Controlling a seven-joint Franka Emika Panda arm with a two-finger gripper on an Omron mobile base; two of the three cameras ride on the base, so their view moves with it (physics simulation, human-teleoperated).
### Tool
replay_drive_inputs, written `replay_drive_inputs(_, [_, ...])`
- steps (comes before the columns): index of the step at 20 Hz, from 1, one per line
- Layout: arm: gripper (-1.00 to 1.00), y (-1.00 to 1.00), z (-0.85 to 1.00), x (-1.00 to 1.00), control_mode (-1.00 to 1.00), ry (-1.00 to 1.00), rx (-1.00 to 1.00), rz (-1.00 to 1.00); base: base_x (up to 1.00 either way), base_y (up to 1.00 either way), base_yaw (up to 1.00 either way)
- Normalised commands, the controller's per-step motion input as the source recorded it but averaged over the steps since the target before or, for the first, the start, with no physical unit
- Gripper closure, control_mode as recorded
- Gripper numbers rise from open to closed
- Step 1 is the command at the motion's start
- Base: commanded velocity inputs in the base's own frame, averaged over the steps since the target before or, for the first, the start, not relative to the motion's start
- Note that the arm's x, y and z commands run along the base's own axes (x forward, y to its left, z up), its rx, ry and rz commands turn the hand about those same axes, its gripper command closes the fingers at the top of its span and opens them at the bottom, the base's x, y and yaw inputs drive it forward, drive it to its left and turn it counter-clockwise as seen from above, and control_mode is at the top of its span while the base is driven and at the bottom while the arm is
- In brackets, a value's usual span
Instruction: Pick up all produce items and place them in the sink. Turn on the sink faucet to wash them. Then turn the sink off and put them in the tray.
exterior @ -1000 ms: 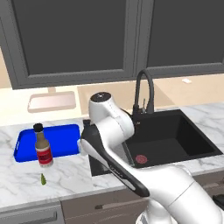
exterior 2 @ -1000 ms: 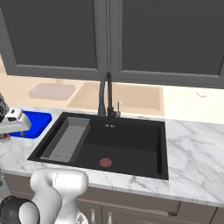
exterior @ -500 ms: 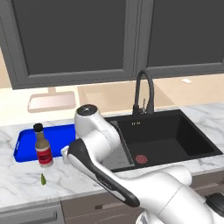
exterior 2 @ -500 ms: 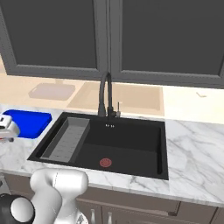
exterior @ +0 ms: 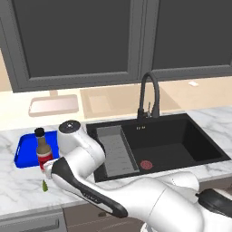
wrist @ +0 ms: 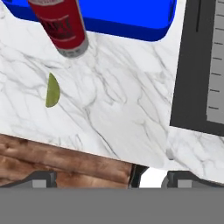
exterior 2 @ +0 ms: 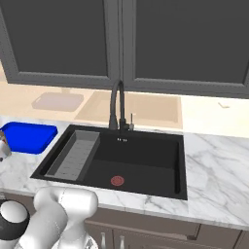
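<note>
White arm [exterior: 86, 167] bent low leftward, tool [wrist: 148, 175] spread wide, empty.

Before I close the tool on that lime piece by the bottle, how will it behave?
The lime piece looks like a thin wedge lying on marble, probably light and apt to slide. The tall bottle stands close beside it and could tip if bumped.

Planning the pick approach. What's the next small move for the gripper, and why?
Probably shift the open gripper toward the lime and centre over it before descending. In the hand view the lime lies on the marble counter well off to one side of the fingertips, just below the red-labelled bottle, so a straight drop would miss it.
</note>
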Motion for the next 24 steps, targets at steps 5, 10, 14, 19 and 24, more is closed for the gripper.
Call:
replay_drive_inputs(5, [-1.0,0.5,-0.21,0.24,-1.0,0.01,0.0,0.0,0.0,0.0,0.0])
replay_drive_inputs(10, [-1.0,0.38,-0.15,0.27,-1.0,0.0,0.0,0.0,0.0,0.0,0.0])
replay_drive_inputs(14, [-1.0,0.36,-0.12,0.25,-1.0,0.0,0.0,0.0,0.0,0.0,0.0])
replay_drive_inputs(19, [-1.0,0.27,-0.24,0.17,-1.0,0.0,0.0,0.0,0.0,0.0,0.0])
replay_drive_inputs(24, [-1.0,0.13,-0.32,0.04,-1.0,0.0,0.0,0.0,0.0,0.0,0.0])
